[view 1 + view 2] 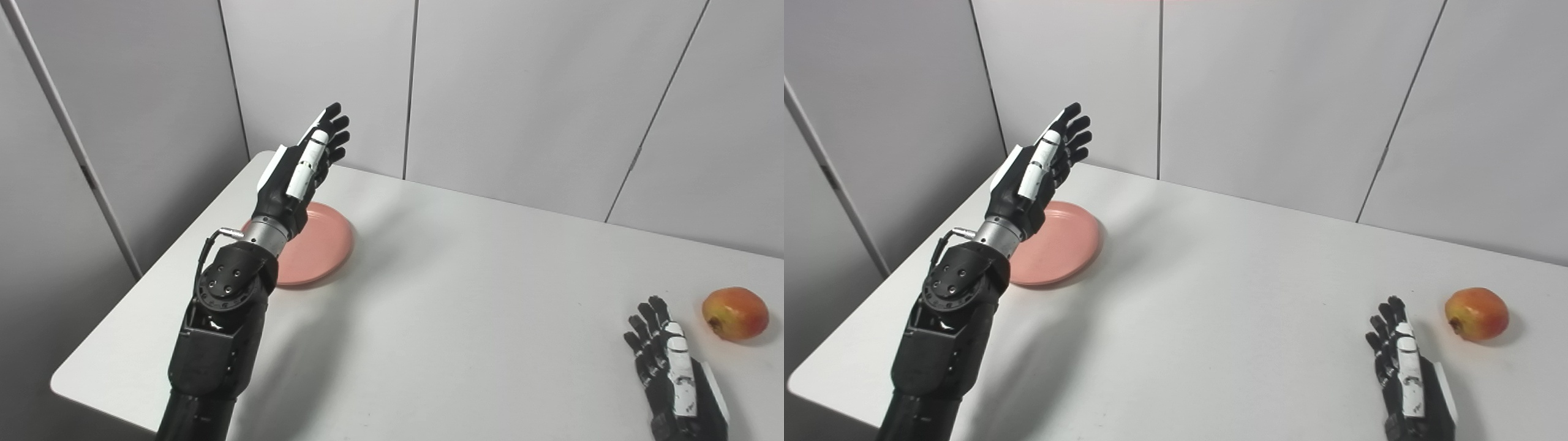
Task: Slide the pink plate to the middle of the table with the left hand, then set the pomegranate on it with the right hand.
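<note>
The pink plate point(318, 245) lies flat near the table's far left corner. My left hand point(303, 165) is raised in the air above the plate's left part, fingers straight and apart, holding nothing; its wrist hides the plate's left rim. The pomegranate point(735, 313), red and yellow, rests on the table at the far right. My right hand point(670, 367) lies low at the near right edge, fingers apart and empty, a short way left of and nearer than the pomegranate. Both also show in the right eye view: plate point(1062, 245), pomegranate point(1477, 314).
The white table point(465, 306) stands against grey wall panels point(527, 92) at the back and left. Its near left corner and left edge drop off beside my left forearm point(214, 343).
</note>
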{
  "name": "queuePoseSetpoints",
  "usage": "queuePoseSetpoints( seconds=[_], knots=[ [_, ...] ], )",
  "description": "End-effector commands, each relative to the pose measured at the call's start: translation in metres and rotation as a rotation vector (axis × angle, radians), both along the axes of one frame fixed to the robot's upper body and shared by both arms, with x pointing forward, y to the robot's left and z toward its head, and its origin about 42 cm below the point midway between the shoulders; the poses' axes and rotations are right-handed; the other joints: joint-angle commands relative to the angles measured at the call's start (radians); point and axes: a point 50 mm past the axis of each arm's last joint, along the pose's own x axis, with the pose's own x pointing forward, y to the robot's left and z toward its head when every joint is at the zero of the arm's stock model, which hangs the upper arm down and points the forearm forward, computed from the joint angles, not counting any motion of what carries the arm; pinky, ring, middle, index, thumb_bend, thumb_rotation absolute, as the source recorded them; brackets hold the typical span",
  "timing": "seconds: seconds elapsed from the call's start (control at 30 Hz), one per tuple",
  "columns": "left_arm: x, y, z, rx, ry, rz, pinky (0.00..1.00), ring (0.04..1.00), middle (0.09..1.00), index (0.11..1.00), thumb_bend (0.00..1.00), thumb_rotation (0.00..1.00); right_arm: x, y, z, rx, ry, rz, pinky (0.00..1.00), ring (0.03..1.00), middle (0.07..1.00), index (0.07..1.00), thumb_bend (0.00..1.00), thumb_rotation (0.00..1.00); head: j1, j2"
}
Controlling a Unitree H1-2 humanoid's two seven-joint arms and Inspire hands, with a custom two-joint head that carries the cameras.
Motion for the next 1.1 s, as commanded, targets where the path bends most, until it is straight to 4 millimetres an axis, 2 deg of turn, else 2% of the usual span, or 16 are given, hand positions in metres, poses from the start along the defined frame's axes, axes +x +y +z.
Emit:
queuePoseSetpoints(
  seconds=[0.0, 0.2, 0.4, 0.73, 1.07],
  knots=[
    [0.003, 0.001, 0.031, 0.003, -0.115, 0.007, 0.95, 0.949, 0.957, 0.951, 0.38, 1.0, 0.001, 0.001, -0.005, 0.005, 0.017, 0.004, 1.0, 1.0, 1.0, 1.0, 0.19, 1.0, 0.001, 0.001],
    [0.002, 0.021, 0.038, -0.026, -0.114, 0.077, 0.93, 0.929, 0.94, 0.936, 0.36, 1.0, 0.0, 0.001, -0.006, 0.007, 0.026, 0.003, 1.0, 1.0, 1.0, 1.0, 0.19, 1.0, 0.01, -0.003],
    [0.004, 0.046, 0.037, -0.081, -0.107, 0.114, 0.97, 0.96, 0.959, 0.945, 0.37, 1.0, -0.001, 0.0, -0.005, -0.01, 0.029, 0.012, 1.0, 1.0, 1.0, 1.0, 0.19, 1.0, 0.018, -0.005],
    [0.005, 0.084, 0.027, -0.124, -0.076, 0.179, 0.97, 0.966, 0.971, 0.96, 0.38, 1.0, -0.003, 0.0, -0.003, -0.001, 0.029, 0.009, 1.0, 1.0, 1.0, 1.0, 0.18, 1.0, 0.025, -0.005],
    [0.003, 0.109, 0.012, -0.186, -0.034, 0.224, 0.98, 0.966, 0.968, 0.957, 0.37, 1.0, -0.003, -0.002, -0.004, 0.0, 0.02, 0.021, 1.0, 1.0, 1.0, 1.0, 0.19, 1.0, 0.03, -0.003]
  ],
)
